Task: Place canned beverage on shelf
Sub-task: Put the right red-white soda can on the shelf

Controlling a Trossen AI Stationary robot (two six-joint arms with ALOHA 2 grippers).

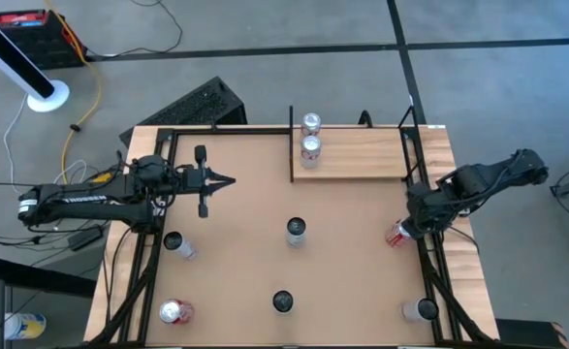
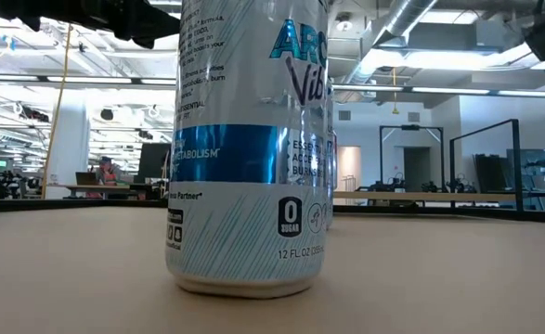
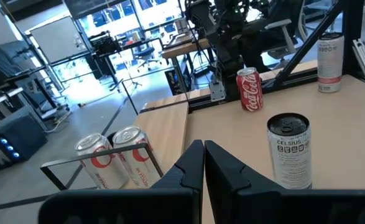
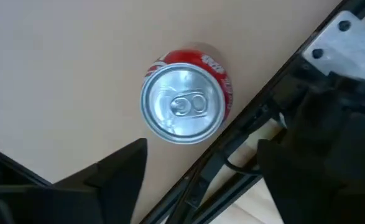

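Our right claw (image 4: 201,168) hangs over the red can (image 4: 185,102) at the worktop's (image 1: 245,242) right edge, fingers spread wide and gripping nothing; the can stands upright just beside the black frame rail (image 4: 244,137). Our left claw (image 3: 204,163) is clenched empty, waiting on the left side.

We judge the can rigid but thin-walled, smooth and rather slippery, and fairly heavy if full. We would take it across the middle of its wall, one finger each side, firmly but without denting it.

The right wrist view alone shows the lid and how close the rail crowds the grasp. The high view alone gives the route: the shelf (image 1: 362,155) lies at the far edge, two cans (image 1: 310,136) already at its left end. The low view is blocked by one blue can (image 2: 249,148).
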